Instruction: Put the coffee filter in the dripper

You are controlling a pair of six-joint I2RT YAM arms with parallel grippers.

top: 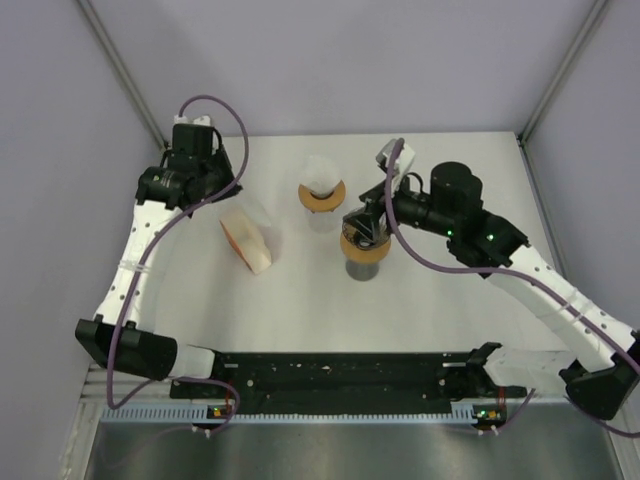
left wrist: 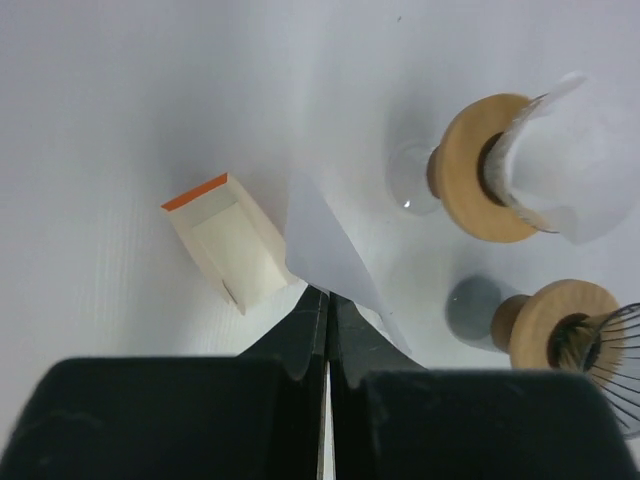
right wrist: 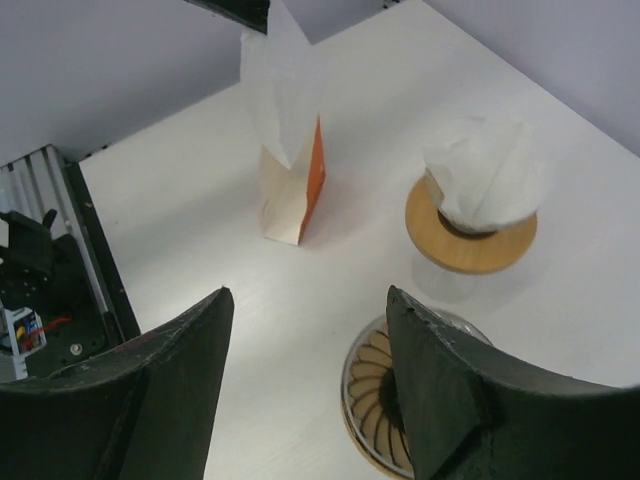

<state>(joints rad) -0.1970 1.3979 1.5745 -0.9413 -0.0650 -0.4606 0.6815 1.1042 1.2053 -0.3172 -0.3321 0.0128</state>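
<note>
My left gripper (top: 228, 194) (left wrist: 328, 292) is shut on a white paper coffee filter (left wrist: 325, 240) and holds it above an open filter box with an orange edge (left wrist: 225, 250) (top: 246, 244). An empty dripper with a wooden collar and ribbed glass (top: 362, 250) (right wrist: 395, 400) (left wrist: 560, 320) stands mid-table. My right gripper (top: 366, 224) (right wrist: 308, 295) is open and empty just above it. A second dripper with a wooden collar (top: 322, 194) (right wrist: 470, 240) (left wrist: 485, 170) holds a crumpled white filter (right wrist: 485, 180).
The held filter (right wrist: 280, 90) and the box (right wrist: 295, 195) also show in the right wrist view, to the left of both drippers. A black rail (top: 350, 375) runs along the table's near edge. Walls close in the table on three sides.
</note>
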